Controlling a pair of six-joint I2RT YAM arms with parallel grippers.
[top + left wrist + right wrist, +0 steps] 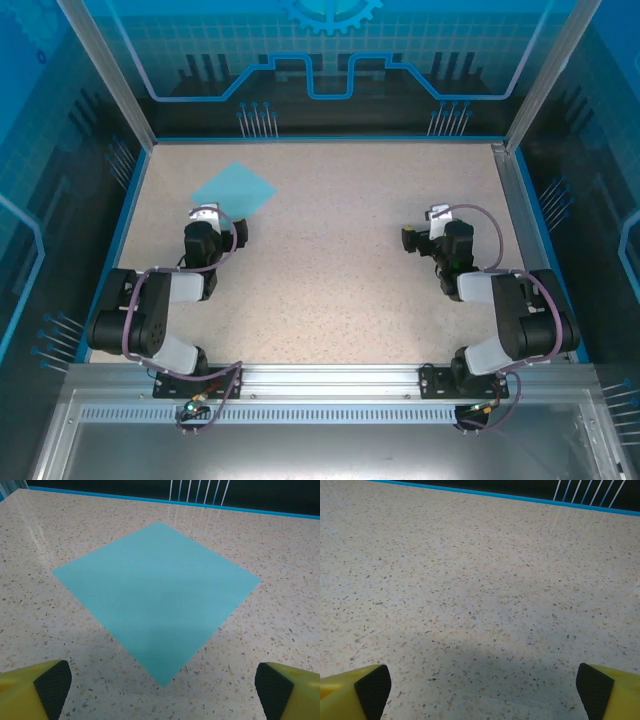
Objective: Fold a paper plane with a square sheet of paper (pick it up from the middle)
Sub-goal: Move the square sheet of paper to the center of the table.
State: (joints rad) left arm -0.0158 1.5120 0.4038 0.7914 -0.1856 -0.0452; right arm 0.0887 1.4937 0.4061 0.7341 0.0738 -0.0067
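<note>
Left gripper (162, 687) wide, holding nothing; square sheet of paper (157, 597) lies flat just ahead of its fingers (52, 687); right gripper (480, 690) wide too; I'd centre over the sheet's middle, pinch gently.

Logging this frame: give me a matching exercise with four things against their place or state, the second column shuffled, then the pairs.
1. square sheet of paper
2. left gripper
3. right gripper
4. edge strip

A. open, above bare speckled tabletop
B. blue, running along the far side
C. flat and unfolded, at the far left
D. open, facing a corner of the sheet

Pairs: 1-C, 2-D, 3-A, 4-B
</note>
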